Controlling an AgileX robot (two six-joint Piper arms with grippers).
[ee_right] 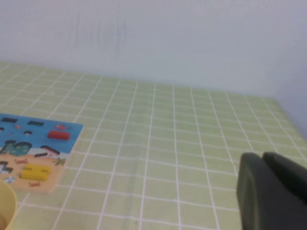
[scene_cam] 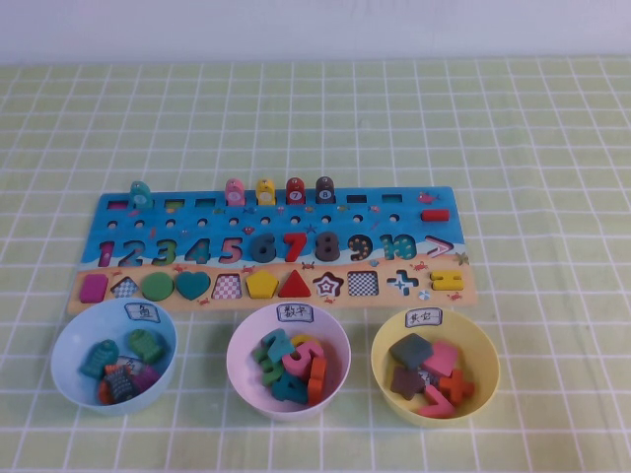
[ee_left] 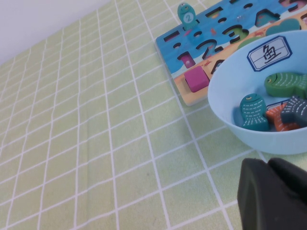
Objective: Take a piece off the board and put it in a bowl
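Note:
The board (scene_cam: 434,286) lies across the middle of the table; its left end shows in the left wrist view (ee_left: 169,42). The light blue bowl (scene_cam: 69,340) stands in front of the board's left end and holds several fish pieces. The dark navy fish piece (scene_cam: 119,382) lies among them, also in the left wrist view (ee_left: 295,110). My left gripper (ee_left: 268,165) is shut and empty, well above the cloth in front of the bowl (ee_left: 225,91). My right gripper (ee_right: 263,158) is shut and empty, off the board's right end (ee_right: 72,139). Neither arm shows in the high view.
Fish pieces stand on the board's back row: teal (scene_cam: 139,194), pink (scene_cam: 235,190), yellow (scene_cam: 265,190), red (scene_cam: 295,190), dark grey-brown (scene_cam: 324,189). A pink bowl (scene_cam: 242,340) of numbers and a yellow bowl (scene_cam: 483,350) of shapes stand in front of the board.

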